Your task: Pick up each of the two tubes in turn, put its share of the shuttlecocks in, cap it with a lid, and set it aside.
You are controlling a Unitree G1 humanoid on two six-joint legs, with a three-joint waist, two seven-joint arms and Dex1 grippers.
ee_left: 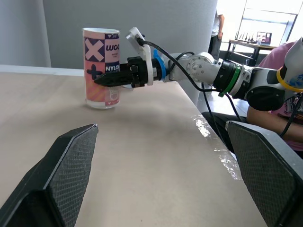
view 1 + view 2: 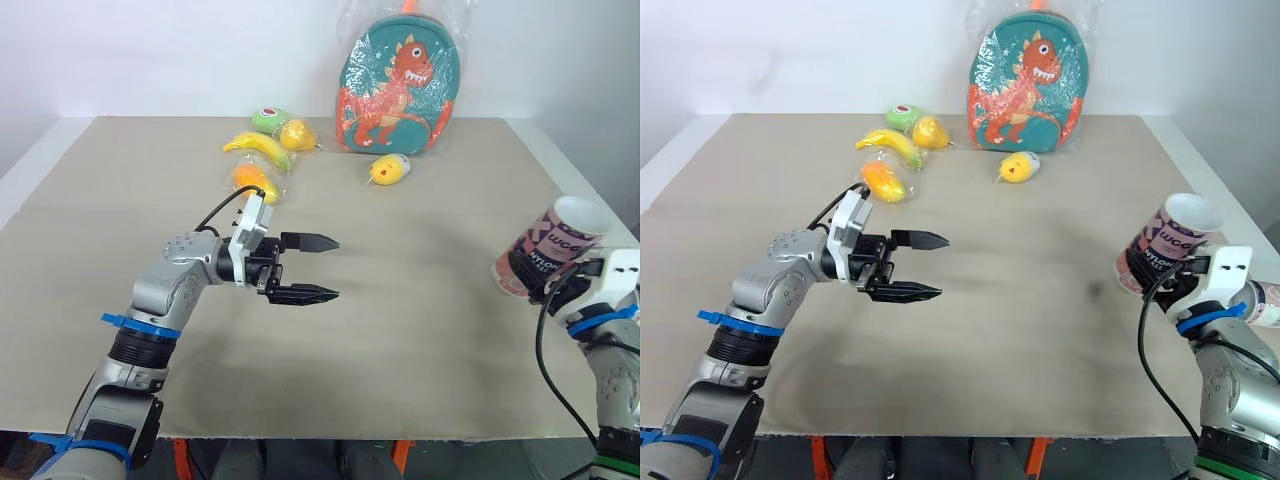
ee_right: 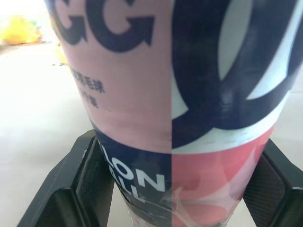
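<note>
Left pincer point(image 2: 335, 268): wide open, empty, over the left-centre of the beige table point(image 2: 420, 330).
Right pincer point(image 3: 176, 185): closed on the pink, navy and white cardboard tube point(image 2: 550, 245), one finger on each side of its lower part.
Tube location: right edge of the table, open end up, leaning in the eye views.
Legible print: "NYLON"; larger letters partly readable as "UGG".
Eye views: teal dinosaur backpack in clear wrap point(image 2: 398, 85) and a yellow toy banana point(image 2: 258, 147) near the far edge.
Left wrist view: a person in pink point(image 1: 279, 54) beyond the right edge.
</note>
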